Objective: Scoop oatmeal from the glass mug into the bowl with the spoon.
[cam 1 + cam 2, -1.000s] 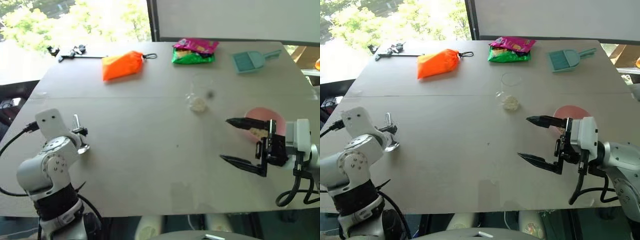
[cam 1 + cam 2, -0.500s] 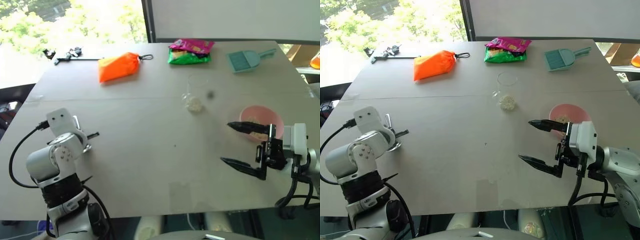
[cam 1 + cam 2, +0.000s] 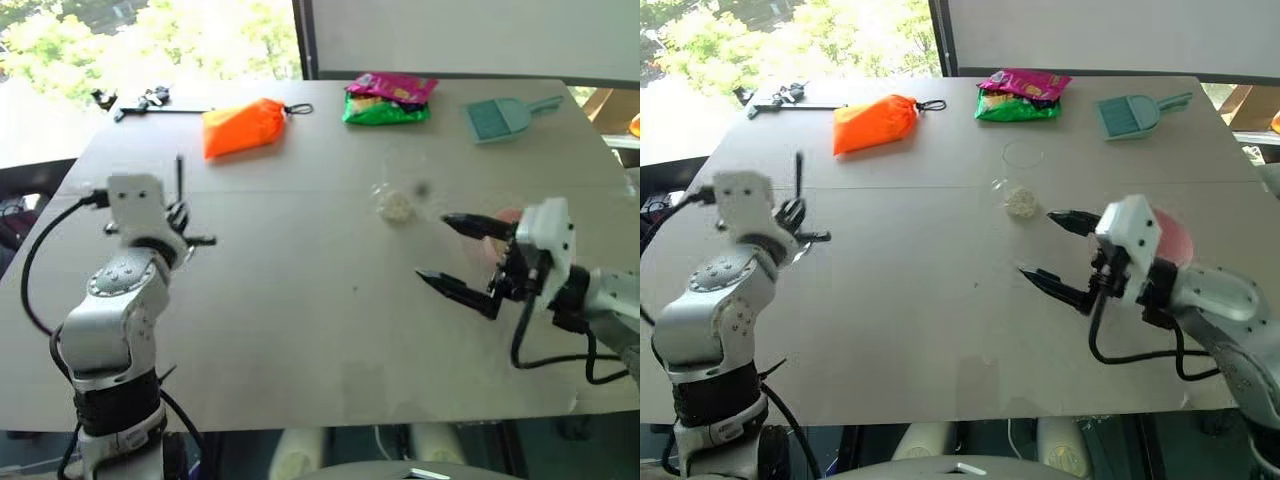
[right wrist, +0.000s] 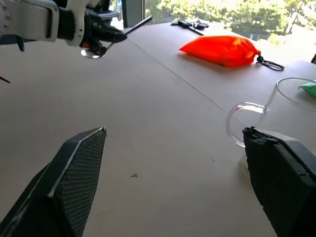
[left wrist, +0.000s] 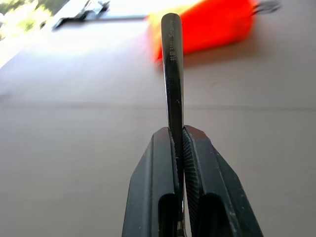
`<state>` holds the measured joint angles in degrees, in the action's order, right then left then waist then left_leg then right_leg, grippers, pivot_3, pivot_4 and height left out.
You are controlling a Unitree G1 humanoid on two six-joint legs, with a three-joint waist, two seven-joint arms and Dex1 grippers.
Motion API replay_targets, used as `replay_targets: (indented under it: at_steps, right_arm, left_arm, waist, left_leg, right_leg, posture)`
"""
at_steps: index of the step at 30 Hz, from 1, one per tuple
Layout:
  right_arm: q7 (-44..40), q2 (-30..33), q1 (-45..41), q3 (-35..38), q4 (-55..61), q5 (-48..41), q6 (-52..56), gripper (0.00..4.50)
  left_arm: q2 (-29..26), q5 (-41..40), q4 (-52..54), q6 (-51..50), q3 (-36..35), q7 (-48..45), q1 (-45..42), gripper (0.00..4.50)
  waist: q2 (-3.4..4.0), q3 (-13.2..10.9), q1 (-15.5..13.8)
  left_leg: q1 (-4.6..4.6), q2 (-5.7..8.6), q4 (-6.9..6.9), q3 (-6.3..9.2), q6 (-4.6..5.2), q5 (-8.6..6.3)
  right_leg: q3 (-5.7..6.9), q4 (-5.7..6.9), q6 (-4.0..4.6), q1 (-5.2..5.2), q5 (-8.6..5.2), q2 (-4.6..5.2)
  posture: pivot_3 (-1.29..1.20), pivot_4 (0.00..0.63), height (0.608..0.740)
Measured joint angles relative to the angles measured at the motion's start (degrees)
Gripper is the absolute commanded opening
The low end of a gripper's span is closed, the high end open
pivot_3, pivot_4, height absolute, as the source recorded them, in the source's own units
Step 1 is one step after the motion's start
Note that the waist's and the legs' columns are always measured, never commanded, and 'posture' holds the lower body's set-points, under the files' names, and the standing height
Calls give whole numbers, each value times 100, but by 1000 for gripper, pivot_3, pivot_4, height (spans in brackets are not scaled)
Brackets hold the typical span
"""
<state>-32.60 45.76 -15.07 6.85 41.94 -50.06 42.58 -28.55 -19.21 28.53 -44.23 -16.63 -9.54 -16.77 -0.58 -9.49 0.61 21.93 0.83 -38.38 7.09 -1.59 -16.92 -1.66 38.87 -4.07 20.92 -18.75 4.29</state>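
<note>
Above the table point(image 3: 300, 330), the left gripper point(image 5: 177, 143) pinches the spoon point(image 5: 172, 74), ready to scoop. The right gripper point(image 3: 455, 255) gapes beside the mug point(image 3: 397, 195), probably to steady it. The bowl point(image 3: 1175, 238) sits behind.

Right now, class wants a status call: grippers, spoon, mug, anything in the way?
Left gripper shut on spoon, lifted off the table. Right gripper open, beside glass mug, not touching. Bowl partly behind right arm. Path to mug looks clear.
</note>
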Motion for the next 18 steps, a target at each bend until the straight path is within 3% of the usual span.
replay_targets:
  at_steps: [6, 10, 17, 18]
  right_arm:
    - [1424, -1030, -1373, -477, -696, -1309, 1330, 4500]
    - [2393, -1721, -1758, -657, -1128, -1924, 1817, 4500]
    - [3764, -2364, -2344, -506, -2062, -3034, 1953, 4500]
    - [3849, -2378, -2432, -488, -2103, -3097, 1952, 4242]
  left_arm:
    - [-170, 176, 168, 1642, 1076, -1306, 242, 30]
    - [-378, 452, 69, 2792, 1464, -2052, 310, 30]
    - [-652, 602, -353, 4197, 1665, -3092, 356, 30]
    - [-644, 606, -437, 4291, 1719, -3164, 356, 5]
  waist:
    - [2, -1, 71]
    - [3, -1, 121]
    - [8, -3, 190]
    - [9, -3, 194]
  left_leg:
    - [29, -7, 18, -24, 3, 0]
    - [69, 2, 3, -26, 3, 1]
    - [69, -1, -2, -18, 4, 3]
    - [70, -1, -2, -17, 4, 3]
  right_leg:
    - [-3, 9, 1, 41, 0, -19]
    - [6, 8, 0, 66, 0, -10]
    - [12, 21, 0, 70, 0, -17]
    - [13, 22, 0, 70, 0, -18]
  posture:
    - [0, 150, 740]
    - [0, 150, 740]
    - [0, 150, 740]
    - [0, 150, 740]
